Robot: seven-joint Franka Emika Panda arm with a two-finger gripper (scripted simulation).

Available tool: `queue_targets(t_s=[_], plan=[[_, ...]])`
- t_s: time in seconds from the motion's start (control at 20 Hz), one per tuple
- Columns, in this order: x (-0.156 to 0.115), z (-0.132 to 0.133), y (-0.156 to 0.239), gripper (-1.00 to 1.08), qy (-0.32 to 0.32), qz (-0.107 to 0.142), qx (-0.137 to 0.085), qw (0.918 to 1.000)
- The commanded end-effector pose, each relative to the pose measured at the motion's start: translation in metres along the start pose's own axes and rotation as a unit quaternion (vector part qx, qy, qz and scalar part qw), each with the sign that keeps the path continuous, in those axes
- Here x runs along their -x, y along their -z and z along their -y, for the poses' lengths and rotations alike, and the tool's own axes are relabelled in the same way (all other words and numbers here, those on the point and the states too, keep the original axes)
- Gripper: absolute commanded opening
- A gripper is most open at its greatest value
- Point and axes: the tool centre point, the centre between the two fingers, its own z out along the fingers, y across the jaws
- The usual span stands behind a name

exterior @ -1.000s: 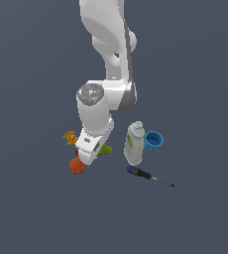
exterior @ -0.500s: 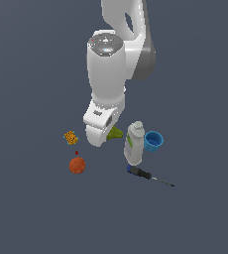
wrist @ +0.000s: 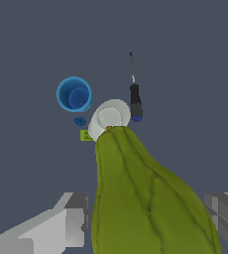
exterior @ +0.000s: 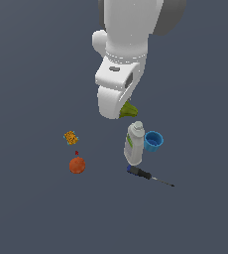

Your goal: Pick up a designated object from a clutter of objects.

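The gripper (wrist: 148,218) is clamping the olive-green pear-like object (wrist: 145,198), its grey fingers (wrist: 76,218) pressing on both flanks; in the exterior view the green lump (exterior: 129,109) is peeking out beneath the white arm (exterior: 123,54), raised clear of the table (exterior: 31,213). Below the gripper, the white bottle (exterior: 134,144) is standing beside the blue cup (exterior: 153,141), which is touching it or nearly so. Just past the bottle, the blue-handled screwdriver (exterior: 148,176) is resting. Farther off, well apart from the gripper, the orange-red ball (exterior: 77,165) and the yellow-orange speckled bit (exterior: 70,137) are sitting near each other.
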Motion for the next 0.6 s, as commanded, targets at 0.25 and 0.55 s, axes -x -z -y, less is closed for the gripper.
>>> queue_targets(t_s=[0.25, 0.55], plan=[[-0.02, 0.015, 0.065, -1.0, 0.0, 0.0, 0.0, 1.0], [-0.029, 0.021, 0.093, -1.0, 0.0, -0.001, 0.0, 1.0]])
